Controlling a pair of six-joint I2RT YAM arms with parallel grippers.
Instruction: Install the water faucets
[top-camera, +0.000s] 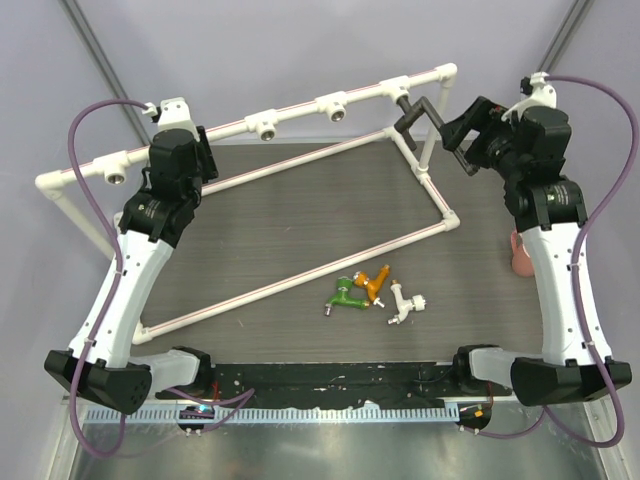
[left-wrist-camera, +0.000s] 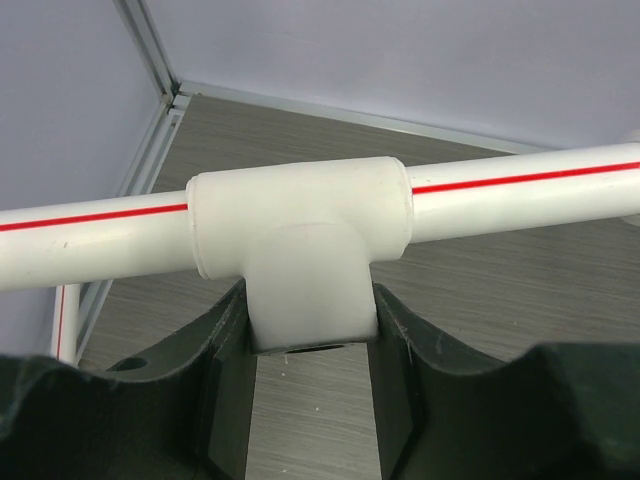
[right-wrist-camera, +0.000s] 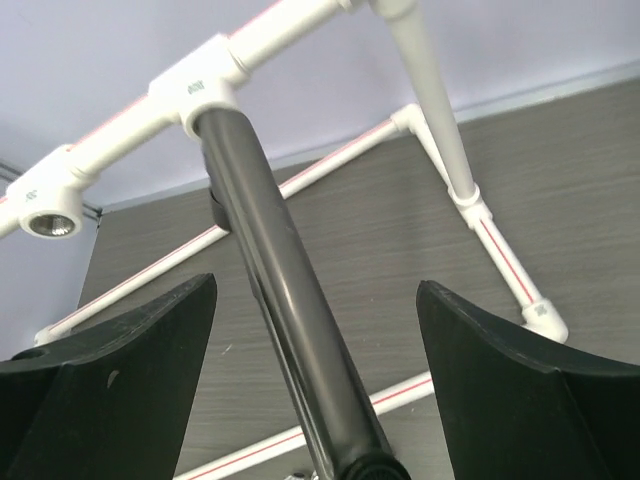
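Pipework of white plastic, a frame with red stripes along its tubes, stands on the dark tabletop. Its upper rail carries a row of tee sockets.

The left pincer is clamped on one tee socket near the left end of that rail. Its dark fingers press against both sides of the socket's downward stub.

The black faucet sits with the end of its short tube in a tee socket near the right end of the same rail, and its long straight tube slants back toward the right arm. The right pincer has its fingers wide apart, one on each side of the tube, with clear gaps between them and the tube, so it grips nothing.

The three stubby faucets lie together on the tabletop near the front, just outside the frame's front pipe. The green one is on the left, the orange one is touching or almost touching it, and the white one is just to the right. All three are well apart from both pincers.
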